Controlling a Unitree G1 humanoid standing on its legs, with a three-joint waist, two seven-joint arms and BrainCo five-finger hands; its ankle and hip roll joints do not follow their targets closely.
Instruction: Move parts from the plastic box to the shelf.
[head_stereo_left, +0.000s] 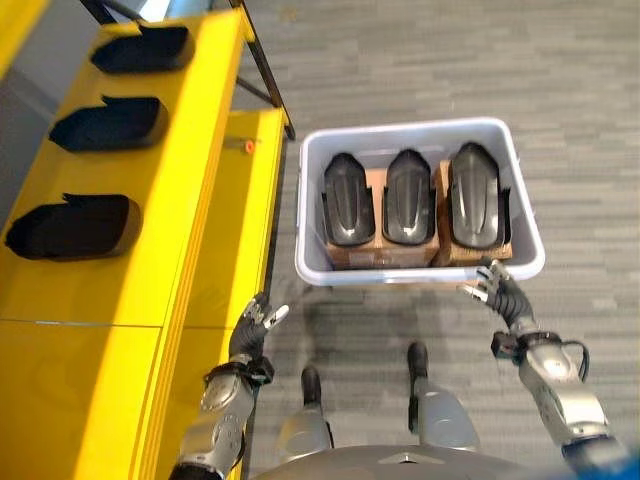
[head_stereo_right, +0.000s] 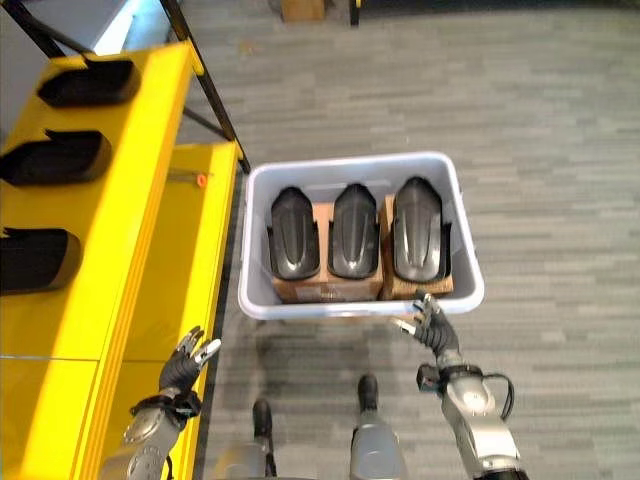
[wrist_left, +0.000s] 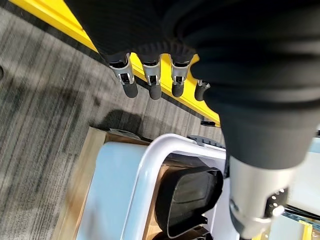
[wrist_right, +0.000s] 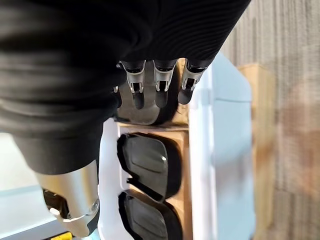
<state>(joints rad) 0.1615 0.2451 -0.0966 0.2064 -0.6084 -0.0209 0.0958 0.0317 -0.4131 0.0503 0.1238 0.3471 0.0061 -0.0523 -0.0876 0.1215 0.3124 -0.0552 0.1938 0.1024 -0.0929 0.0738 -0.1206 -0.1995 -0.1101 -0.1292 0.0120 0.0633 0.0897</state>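
Black parts (head_stereo_left: 408, 197) in plastic box (head_stereo_left: 520, 180) | right hand (head_stereo_left: 497, 284) at rim

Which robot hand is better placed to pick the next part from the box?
Probably the right robot hand: it hovers open at the pale plastic box's near rim, beside the rightmost black moulded part. The left robot hand sits open by the yellow shelf, apart from the box.

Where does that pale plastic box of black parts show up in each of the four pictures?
Left eye view: plastic box right of centre, beside the yellow shelf.
Right eye view: centre.
Left wrist view: its white rim, past the left hand.
Right wrist view: its rim, beside the right hand.
Shared landmark: the black parts.
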